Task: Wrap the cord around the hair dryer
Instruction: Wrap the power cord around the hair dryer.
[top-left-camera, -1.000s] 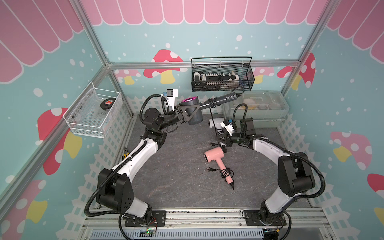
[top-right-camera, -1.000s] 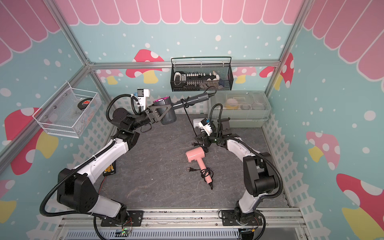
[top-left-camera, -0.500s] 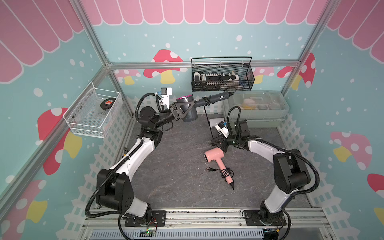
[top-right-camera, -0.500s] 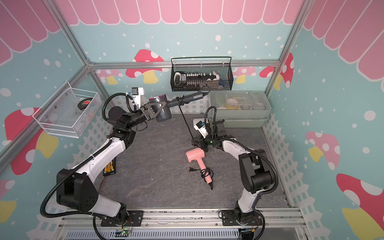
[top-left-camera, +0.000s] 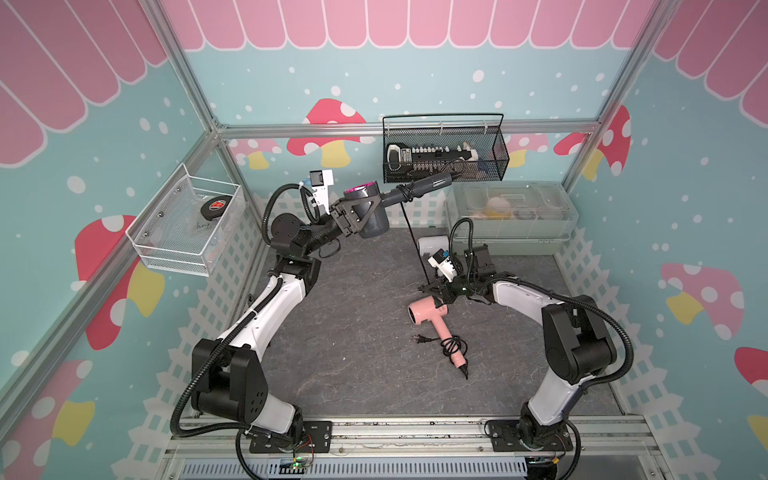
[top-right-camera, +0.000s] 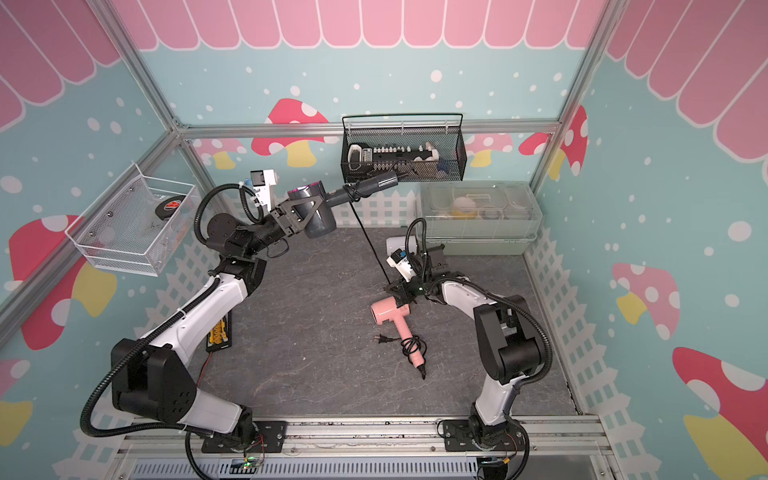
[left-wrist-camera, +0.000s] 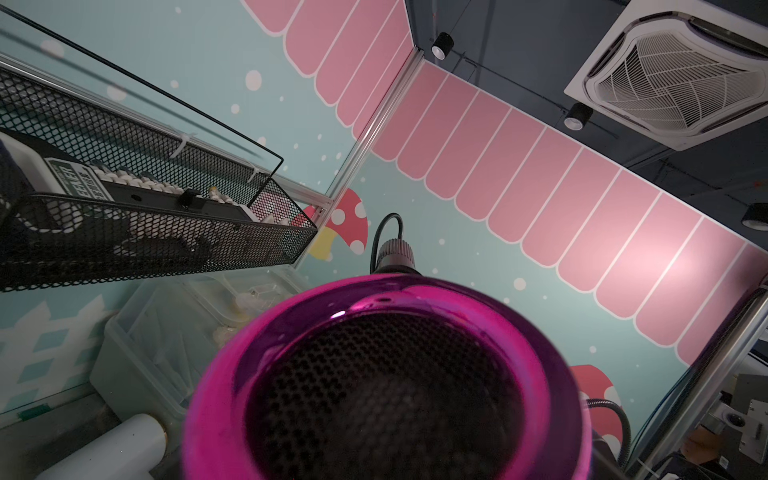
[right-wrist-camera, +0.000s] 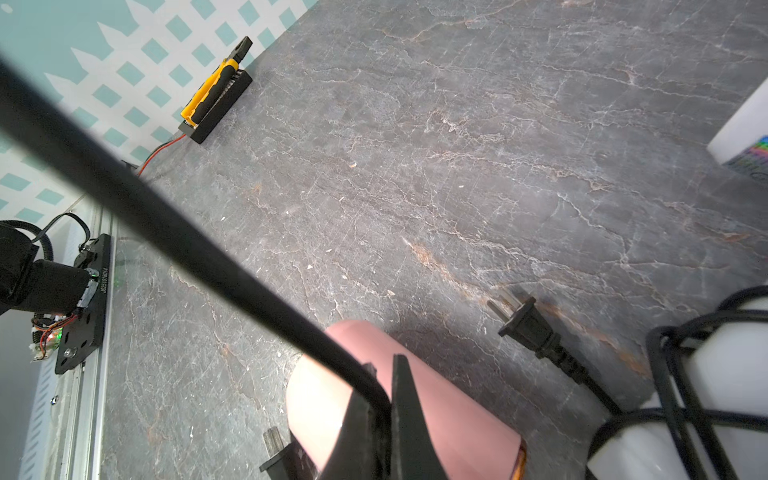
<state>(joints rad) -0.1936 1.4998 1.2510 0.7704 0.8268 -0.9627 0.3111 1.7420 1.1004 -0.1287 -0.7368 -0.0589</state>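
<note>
Two grips: left gripper (top-left-camera: 366, 211) clamps grey magenta-backed hair dryer (top-left-camera: 376, 226) upper centre; right gripper (top-left-camera: 429, 287) pinches black cord (top-left-camera: 415, 245); tautness may slip it.

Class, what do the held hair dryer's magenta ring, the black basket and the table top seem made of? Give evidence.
Magenta ring: glossy, likely metallised plastic; bright highlights.
Black basket: metal mesh, dark-coated; open holes, wire rim.
Table top: matt grey with pale veins; stone or printed mat, unclear.

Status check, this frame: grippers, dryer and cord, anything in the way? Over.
Left gripper shut on grey hair dryer, raised off table. Right gripper shut on cord, taut, some turns on handle. Pink hair dryer close beneath right gripper.
</note>
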